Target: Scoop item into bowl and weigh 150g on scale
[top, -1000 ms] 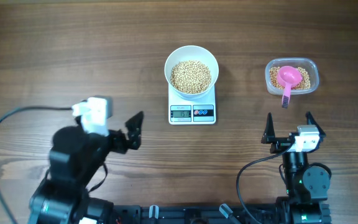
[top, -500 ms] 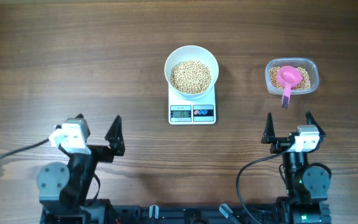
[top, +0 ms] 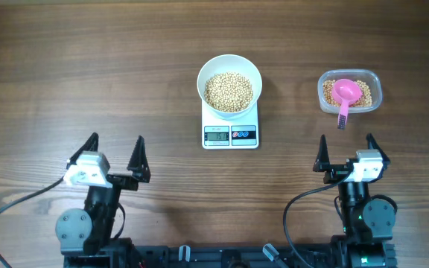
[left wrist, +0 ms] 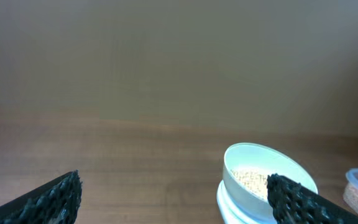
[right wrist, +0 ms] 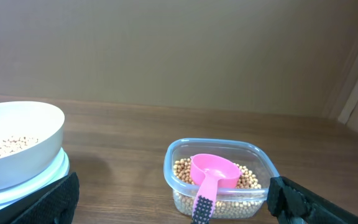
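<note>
A white bowl (top: 229, 84) full of tan beans (top: 229, 91) stands on the small white scale (top: 230, 134), whose display is lit. The bowl (left wrist: 263, 180) shows low right in the left wrist view, and the bowl (right wrist: 17, 146) sits at the left edge of the right wrist view. My left gripper (top: 115, 155) rests open near the front left, empty and far from the scale. Over at the front right, my right gripper (top: 345, 151) is open and empty too, just short of the bean tub.
A clear plastic tub (top: 349, 91) of beans stands right of the scale, with a pink scoop (top: 345, 96) lying in it, handle over the near rim. The tub (right wrist: 219, 177) and scoop (right wrist: 211, 177) sit straight ahead of the right fingers.
The left arm has shifted a little left from a rightward-turned pose to a straight one at the front left, fingers pointing away. The right arm, bowl and scoop have not moved.
</note>
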Robot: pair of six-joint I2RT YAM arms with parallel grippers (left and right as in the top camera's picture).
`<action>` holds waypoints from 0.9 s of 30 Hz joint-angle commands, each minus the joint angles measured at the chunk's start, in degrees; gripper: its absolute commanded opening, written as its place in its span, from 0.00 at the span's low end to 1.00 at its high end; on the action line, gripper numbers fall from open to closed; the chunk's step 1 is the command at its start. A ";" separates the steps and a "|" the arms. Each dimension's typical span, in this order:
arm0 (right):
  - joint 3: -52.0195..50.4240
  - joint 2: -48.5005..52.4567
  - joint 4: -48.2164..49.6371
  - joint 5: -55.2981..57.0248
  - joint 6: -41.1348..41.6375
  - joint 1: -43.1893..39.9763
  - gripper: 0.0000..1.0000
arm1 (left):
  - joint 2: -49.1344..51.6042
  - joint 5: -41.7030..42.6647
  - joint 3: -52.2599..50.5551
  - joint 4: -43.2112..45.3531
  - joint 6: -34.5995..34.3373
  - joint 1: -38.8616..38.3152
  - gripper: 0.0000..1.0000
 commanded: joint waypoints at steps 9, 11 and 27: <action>-0.07 -0.68 0.20 -0.74 0.61 0.22 1.00 | -5.62 -0.11 -7.52 8.72 3.80 0.70 1.00; -0.07 -0.68 0.20 -0.74 0.63 0.22 1.00 | -5.62 -1.16 -7.74 9.60 3.80 0.70 1.00; -0.07 -0.68 0.20 -0.74 0.63 0.22 1.00 | -5.62 -2.34 -14.01 23.56 6.82 0.70 1.00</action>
